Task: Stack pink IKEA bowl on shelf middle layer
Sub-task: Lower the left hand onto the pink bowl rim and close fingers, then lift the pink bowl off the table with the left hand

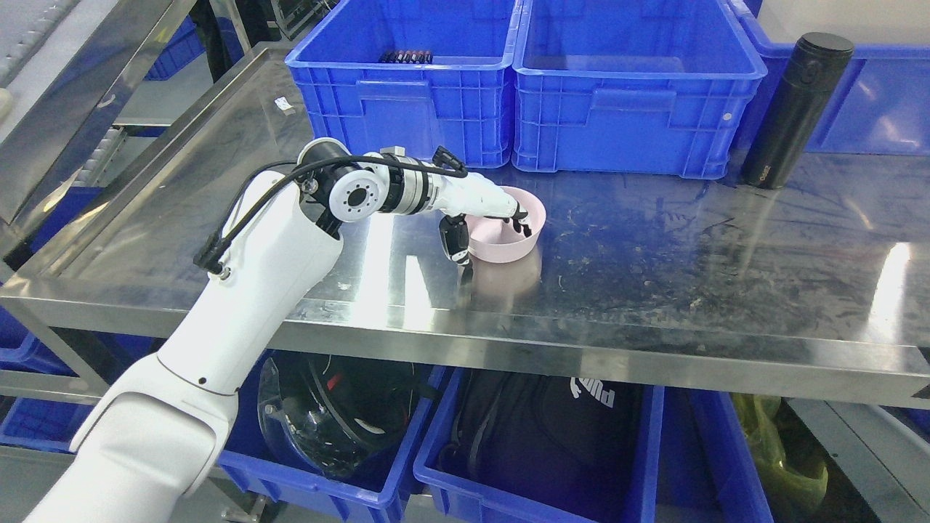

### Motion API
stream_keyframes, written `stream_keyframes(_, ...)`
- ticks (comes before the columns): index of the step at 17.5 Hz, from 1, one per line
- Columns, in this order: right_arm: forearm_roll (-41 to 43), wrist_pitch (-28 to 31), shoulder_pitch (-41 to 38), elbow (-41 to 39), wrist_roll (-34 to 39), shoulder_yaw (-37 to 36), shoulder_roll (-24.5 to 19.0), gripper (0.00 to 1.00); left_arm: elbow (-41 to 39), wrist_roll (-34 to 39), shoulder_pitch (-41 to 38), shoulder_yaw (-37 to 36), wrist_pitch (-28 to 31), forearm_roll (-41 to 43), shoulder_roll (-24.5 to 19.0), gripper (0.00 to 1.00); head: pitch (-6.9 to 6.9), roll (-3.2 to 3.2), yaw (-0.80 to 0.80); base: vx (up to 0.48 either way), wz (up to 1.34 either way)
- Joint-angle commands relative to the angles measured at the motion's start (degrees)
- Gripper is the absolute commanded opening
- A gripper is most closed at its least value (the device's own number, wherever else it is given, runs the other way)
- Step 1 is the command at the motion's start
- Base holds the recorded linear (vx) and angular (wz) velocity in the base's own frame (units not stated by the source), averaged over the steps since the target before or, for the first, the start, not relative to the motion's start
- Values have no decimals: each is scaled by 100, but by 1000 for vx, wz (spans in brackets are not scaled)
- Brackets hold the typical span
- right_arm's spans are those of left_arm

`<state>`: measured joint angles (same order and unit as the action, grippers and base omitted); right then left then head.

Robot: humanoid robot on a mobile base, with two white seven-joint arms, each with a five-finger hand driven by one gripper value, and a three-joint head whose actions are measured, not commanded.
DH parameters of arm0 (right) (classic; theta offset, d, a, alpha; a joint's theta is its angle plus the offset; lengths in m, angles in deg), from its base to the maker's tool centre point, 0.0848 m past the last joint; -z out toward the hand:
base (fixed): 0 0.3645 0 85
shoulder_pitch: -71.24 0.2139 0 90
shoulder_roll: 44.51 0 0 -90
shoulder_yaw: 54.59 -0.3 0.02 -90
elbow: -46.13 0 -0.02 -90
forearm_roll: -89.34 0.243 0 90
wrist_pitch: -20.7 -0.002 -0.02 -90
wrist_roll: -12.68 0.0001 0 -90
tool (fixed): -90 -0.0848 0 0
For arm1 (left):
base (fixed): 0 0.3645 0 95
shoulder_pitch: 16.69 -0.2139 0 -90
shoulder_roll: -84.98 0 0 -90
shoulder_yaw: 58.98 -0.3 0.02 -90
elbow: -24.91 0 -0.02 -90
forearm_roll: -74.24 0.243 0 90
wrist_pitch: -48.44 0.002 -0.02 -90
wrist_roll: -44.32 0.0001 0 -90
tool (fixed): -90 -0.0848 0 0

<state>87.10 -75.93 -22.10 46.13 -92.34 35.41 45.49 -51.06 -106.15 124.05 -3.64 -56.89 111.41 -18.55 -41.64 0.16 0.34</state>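
Note:
A pink bowl [508, 236] stands upright on the steel shelf top [654, 269], just in front of the two blue crates. My left hand [485, 221] reaches in from the lower left and is open around the bowl's left rim: fingers [519, 220] curl inside the bowl, the thumb [455, 240] is just off the outer wall. The bowl rests on the steel. My right arm is not in view.
Two blue crates [407, 80] [632, 87] stand behind the bowl. A black flask [795, 109] stands at the back right. Blue bins [538, 450] with a helmet and a black bag sit below the shelf. A steel rail runs along the left.

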Motion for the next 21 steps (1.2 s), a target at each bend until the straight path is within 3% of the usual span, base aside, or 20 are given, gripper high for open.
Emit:
stream_keyframes(1,4,3,0,-100,-1,26,100,100,881,-95,164,265,-478,35,491,28,0,0,0,-2,15)
stream_keyframes(3,-4,3,0,-100,-1,26,100,100,1031,-104,182,564,-795,35,658,4,0,0,0,-1,8)
stream_keyframes(4,-4,3,0,-100,-1,26,100,100,1075,-96,217,687,-909,44,702,0,0,0,0,0,0)
stream_keyframes(9,-4,3,0,-100,-1,18,100,100,979,-34,507,1688,-1287,115,1237,0,0,0,0,-1,-5)
stream_keyframes(12,-4,3,0,-100,-1,18,100,100,760,-34,499,2436,-1542,97,1253,0,0,0,0,0,0)
stream_keyframes(21,5,3,0,-100,-1,26,100,100,-848,-17,-581,3018,-2430,-140,1253,0,0,0,0,0,0)
